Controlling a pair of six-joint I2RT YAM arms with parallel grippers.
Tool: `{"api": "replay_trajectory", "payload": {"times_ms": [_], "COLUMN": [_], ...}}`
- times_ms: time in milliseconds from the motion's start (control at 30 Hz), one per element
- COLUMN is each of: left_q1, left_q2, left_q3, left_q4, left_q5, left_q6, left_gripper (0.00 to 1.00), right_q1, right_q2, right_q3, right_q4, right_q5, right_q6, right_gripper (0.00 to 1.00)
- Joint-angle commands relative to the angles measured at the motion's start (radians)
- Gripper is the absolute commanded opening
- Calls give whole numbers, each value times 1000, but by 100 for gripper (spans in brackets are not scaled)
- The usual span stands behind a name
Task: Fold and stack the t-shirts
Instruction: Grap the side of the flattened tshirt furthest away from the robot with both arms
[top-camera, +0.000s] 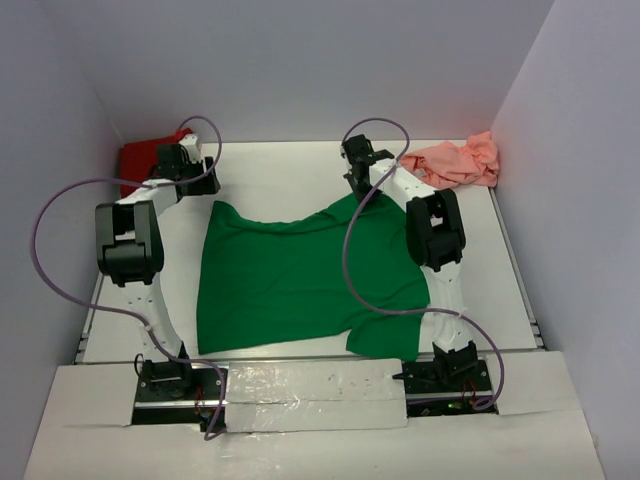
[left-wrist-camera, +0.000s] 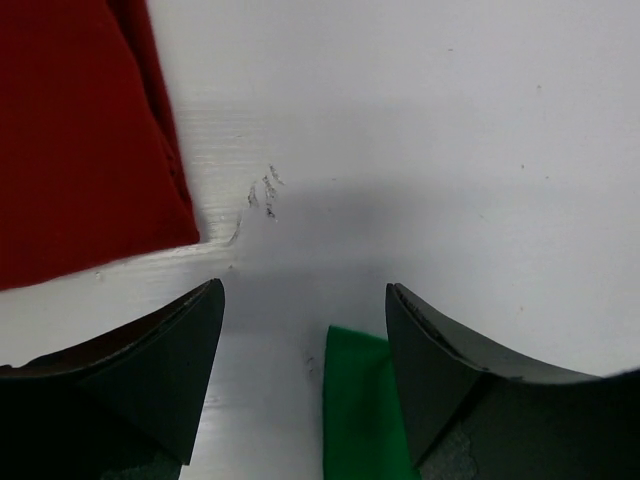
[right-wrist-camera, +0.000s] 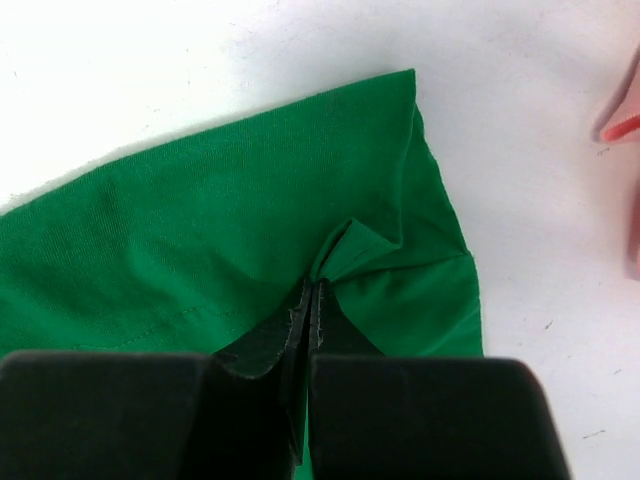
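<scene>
Looking down from above, the green shirt (top-camera: 300, 285) lies spread flat in the middle of the table (top-camera: 280, 170), between the two arms. The red shirt (top-camera: 140, 160) sits in the far left corner. The pink shirt (top-camera: 460, 162) is bunched up in the far right corner. The green shirt's far edge runs from left to right, with one end by each arm. The right gripper (top-camera: 362, 192) is on the far right end. The left gripper (top-camera: 190, 170) hangs just past the far left end, so that corner lies a little toward the robot and a little to the right of it. The left arm is the nearer one to it. A flap sticks out at the near right, maybe a sleeve. No collar shows, so I cannot tell which way the shirt points. It looks wider from left to right than from front to back.

From the left wrist, the left gripper (left-wrist-camera: 305, 340) has its fingers far apart and holds nothing. The tip of the green shirt (left-wrist-camera: 355, 400) peeks up between them, close to the right finger. The red shirt (left-wrist-camera: 80, 130) is off to the left, not touching.

From the right wrist, the right gripper (right-wrist-camera: 312, 305) is squeezed tight on a little fold of the green shirt (right-wrist-camera: 200, 220), near its corner.

I think the left gripper must next come down on its corner, so both arms can lift the far edge together.
</scene>
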Motion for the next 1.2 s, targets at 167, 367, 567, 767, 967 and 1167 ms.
{"api": "replay_trajectory", "payload": {"times_ms": [167,367,567,767,967,1167], "left_q1": [5,5,7,8,8,8], "left_q2": [75,87,110,127,135,118], "left_q3": [138,142,151,158,159,131], "left_q4": [-217,-306,-319,-303,-296,-250], "left_q5": [137,159,160,168,171,159], "left_q6": [-47,-35,-26,-33,-38,-44], "left_gripper": [68,67,65,35,11,4], "right_q1": [5,6,6,6,5,5], "right_q2": [-78,-78,-87,-107,-126,-129], "right_q3": [-3,12,15,9,9,-8], "right_q4": [22,17,11,10,7,17], "right_q5": [10,9,9,7,10,19], "right_q6": [-11,-12,-12,-15,-17,-20], "right_gripper": [0,0,0,0,0,0]}}
